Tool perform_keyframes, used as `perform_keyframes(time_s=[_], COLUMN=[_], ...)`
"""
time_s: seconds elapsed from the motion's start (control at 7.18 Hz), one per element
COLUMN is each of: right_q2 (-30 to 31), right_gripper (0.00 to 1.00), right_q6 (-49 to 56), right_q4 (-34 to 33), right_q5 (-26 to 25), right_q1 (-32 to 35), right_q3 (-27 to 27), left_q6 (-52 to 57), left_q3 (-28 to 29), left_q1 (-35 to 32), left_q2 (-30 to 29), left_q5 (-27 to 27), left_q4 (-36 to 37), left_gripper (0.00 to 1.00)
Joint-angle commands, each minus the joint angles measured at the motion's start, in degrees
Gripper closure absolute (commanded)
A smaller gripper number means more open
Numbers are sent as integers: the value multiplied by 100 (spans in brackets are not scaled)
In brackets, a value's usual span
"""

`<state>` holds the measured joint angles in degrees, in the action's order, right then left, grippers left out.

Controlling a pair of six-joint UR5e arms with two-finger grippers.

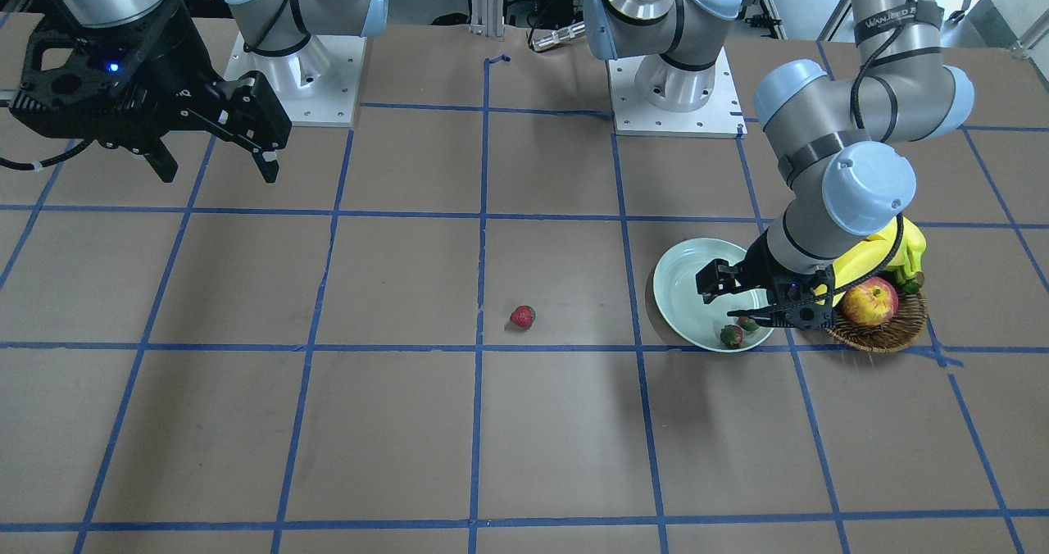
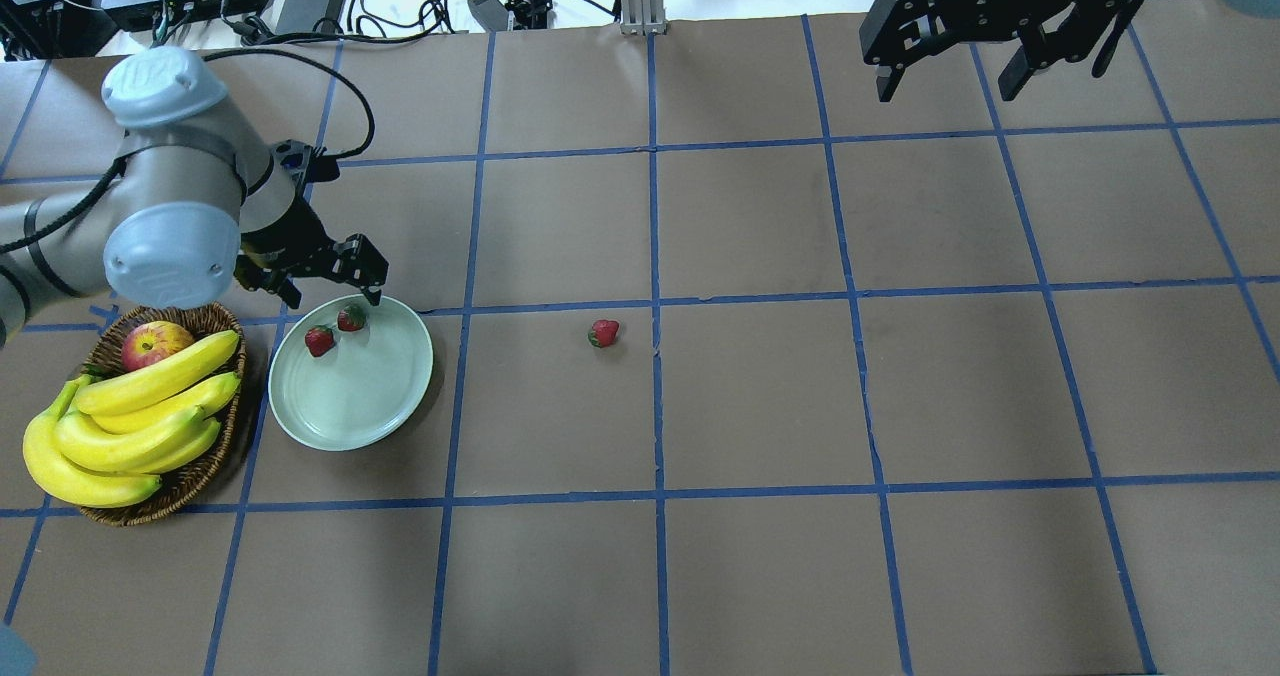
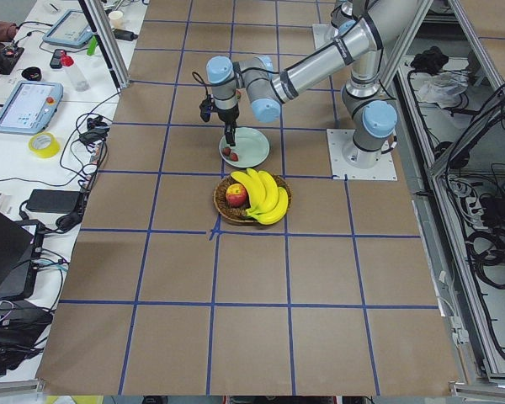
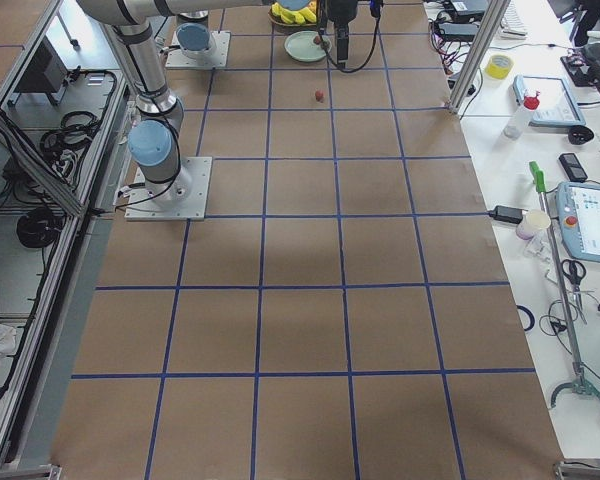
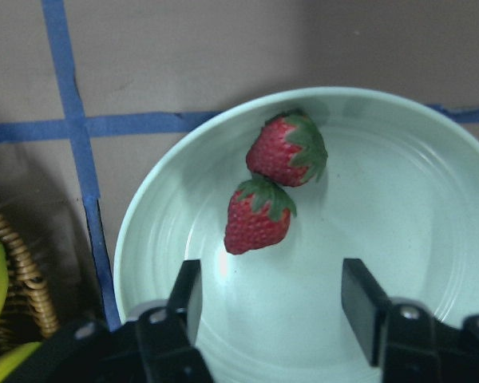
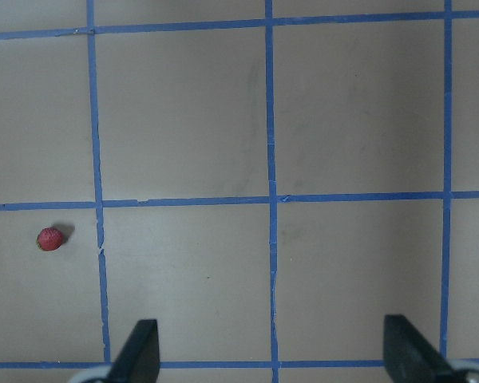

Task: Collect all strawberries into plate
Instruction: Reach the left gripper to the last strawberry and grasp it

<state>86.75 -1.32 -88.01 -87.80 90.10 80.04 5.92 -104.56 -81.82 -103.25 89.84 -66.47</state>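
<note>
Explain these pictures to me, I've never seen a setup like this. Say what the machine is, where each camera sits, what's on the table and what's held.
This is a robot with two jointed arms bolted to a table, each ending in a two-finger claw. Six cameras catch the same moment: one facing the robot, one above and behind it, one at each table end, and one on each wrist looking down past its claw. On the table sit a pale plate with two strawberries in it, a third strawberry alone on the brown surface, and a wicker basket holding bananas and an apple. The left claw hovers open over the plate. The right claw hangs open, high above the table. Neither holds anything.
</note>
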Motion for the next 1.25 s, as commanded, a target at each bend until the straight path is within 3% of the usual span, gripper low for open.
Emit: perform_keyframes(time_s=[0.0, 0.56, 0.84, 0.97, 1.11], right_q2=[0, 0, 0, 0, 0], right_gripper=[0, 0, 0, 0, 0], right_q6=[0, 0, 0, 0, 0], right_q4=[-5, -5, 4, 4, 4], right_q5=[0, 0, 0, 9, 0], right_q1=[-2, -2, -2, 7, -1], right_q3=[-6, 11, 11, 20, 37], left_q6=[-1650, -3565, -3581, -3563, -3554], left_q3=[524, 393, 349, 314, 296], left_q1=[-1112, -2057, -2302, -2312, -2312], left_q2=[-133, -914, -1300, -1477, -1531], left_q5=[-221, -1152, -1048, -987, -899], left_q4=[-113, 678, 1107, 1205, 1206], left_gripper=[0, 0, 0, 14, 14])
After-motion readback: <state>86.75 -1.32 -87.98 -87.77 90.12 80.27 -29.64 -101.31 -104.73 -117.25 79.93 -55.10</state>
